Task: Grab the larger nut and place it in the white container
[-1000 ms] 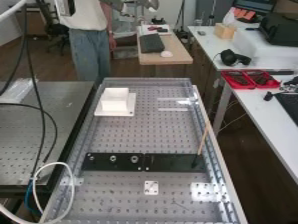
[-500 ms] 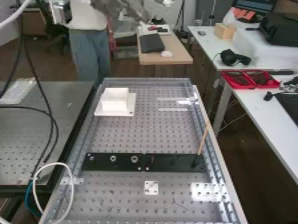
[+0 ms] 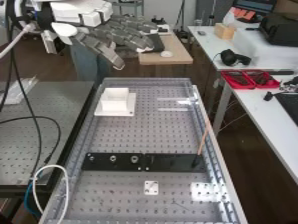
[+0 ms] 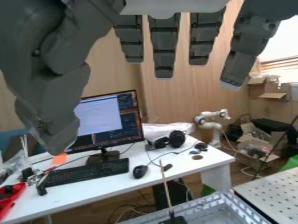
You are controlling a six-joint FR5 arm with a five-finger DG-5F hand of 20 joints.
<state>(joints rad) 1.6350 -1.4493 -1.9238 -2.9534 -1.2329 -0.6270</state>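
The hand (image 3: 126, 34) is open and empty, held up in the air past the far end of the counter (image 3: 126, 192), with its fingers (image 4: 164, 47) extended and slightly apart. In the high view it reaches in sideways from the arm, fingers pointing across toward the view's right, while the little finger slants downward, apart from the others. In the wrist view the thumb looms large and close beside the straight fingers.

The larger nut (image 3: 113, 158) lies well below the hand and toward the high camera, a small metallic ring with a dark centre, resting on a flat black bar (image 3: 173, 163). It sits between the smaller nut (image 3: 91, 158) and the bearing (image 3: 134, 159), all three in one row.

The white container (image 3: 115, 104) is also below the hand, closer to it than the nut is. It is a plain boxy shape, upright on a square white base (image 3: 128, 111).

A thin wooden stick (image 3: 203, 137) leans up from the bar, lower than the hand. Beyond the fingers, the wrist view takes in a monitor (image 4: 110, 120), a keyboard (image 4: 86, 173) and a mouse (image 4: 140, 171) on a white desk (image 4: 179, 165).
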